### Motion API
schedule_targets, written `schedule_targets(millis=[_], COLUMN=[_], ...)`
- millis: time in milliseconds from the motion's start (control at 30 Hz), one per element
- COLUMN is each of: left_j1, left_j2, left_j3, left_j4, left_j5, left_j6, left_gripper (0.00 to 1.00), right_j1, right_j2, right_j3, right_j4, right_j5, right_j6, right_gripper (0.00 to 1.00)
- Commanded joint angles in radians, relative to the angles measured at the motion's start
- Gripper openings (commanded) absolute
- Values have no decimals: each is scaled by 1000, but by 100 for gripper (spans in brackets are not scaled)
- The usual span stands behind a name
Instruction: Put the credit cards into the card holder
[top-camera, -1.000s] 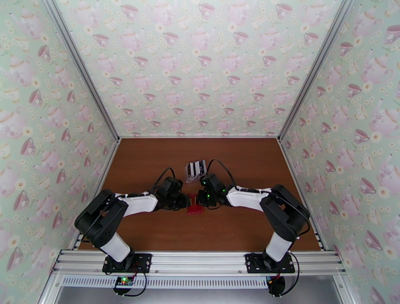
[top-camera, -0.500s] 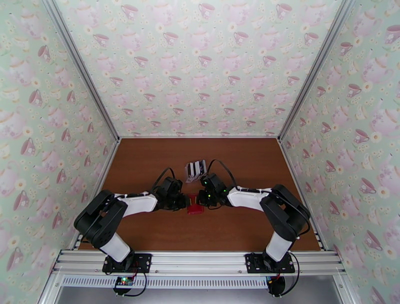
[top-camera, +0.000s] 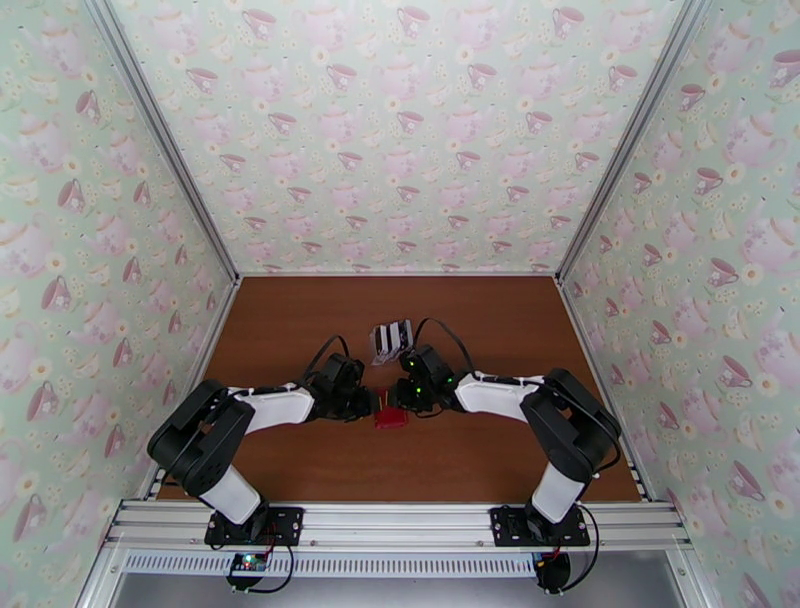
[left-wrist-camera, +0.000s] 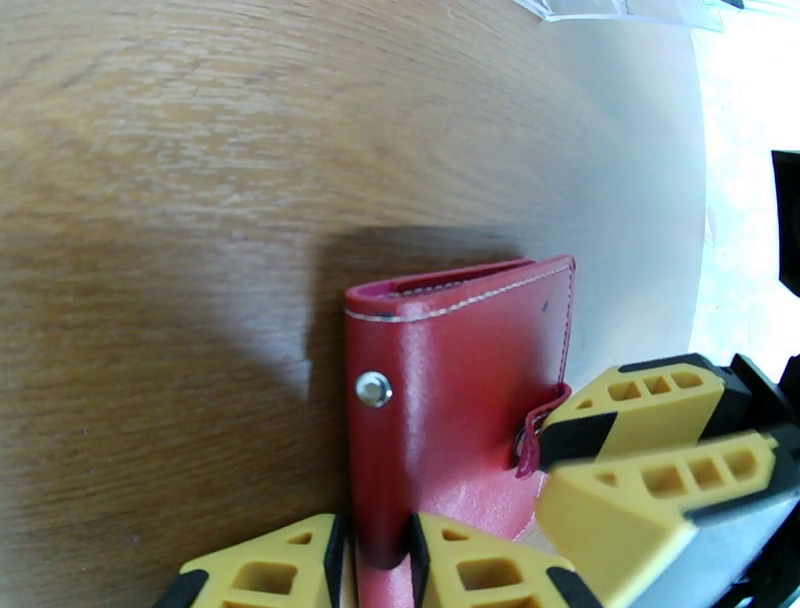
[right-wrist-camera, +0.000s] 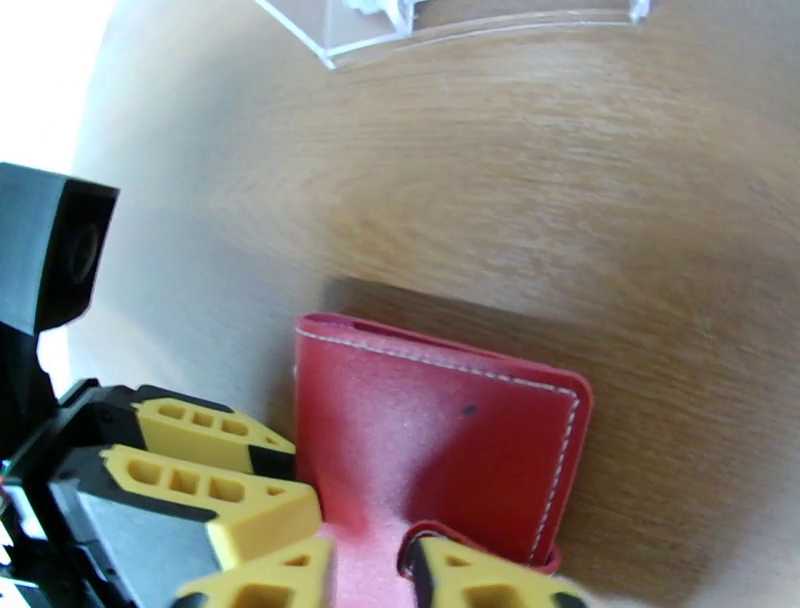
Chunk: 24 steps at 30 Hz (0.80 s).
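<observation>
Left wrist view first: note the left gripper (left-wrist-camera: 375, 532) pinched on the near edge of the card holder (left-wrist-camera: 450, 380), which sits folded shut on the counter (left-wrist-camera: 150, 200) between both arms. Keep that pinch firm as an anchor. Cannot tell whether the right gripper (right-wrist-camera: 368, 550), jaws a little apart astride the loose snap tab (left-wrist-camera: 540, 425), grips or merely straddles. Seat it squarely on the tab, then peel the cover open slowly, without dragging the holder. Leave the credit cards (top-camera: 392, 340), standing in the clear rack (right-wrist-camera: 400, 30) just beyond, for afterwards.
</observation>
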Motion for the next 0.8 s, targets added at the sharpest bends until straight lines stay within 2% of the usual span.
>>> schedule_targets(millis=[0,300,600,767], left_j1=[14,26,37,43], left_j2=[11,12,19,18], left_j3=[1,3,-2,-8], left_j4=[-56,-56,-50,-46], left_j5=[-8,-4,5,6], left_j6=[22,25,30,31], left_gripper=[26,25,25,25], right_j1=[-20,-18,-18,-9], right_j2=[3,-82,-31,13], right_j3=[-1,-5,-76,-81], right_j4=[-113,-89,147,238], right_j5=[66,46,-77,-127], right_j6=[-10,14,112,148], right_gripper=[40,45,33,30])
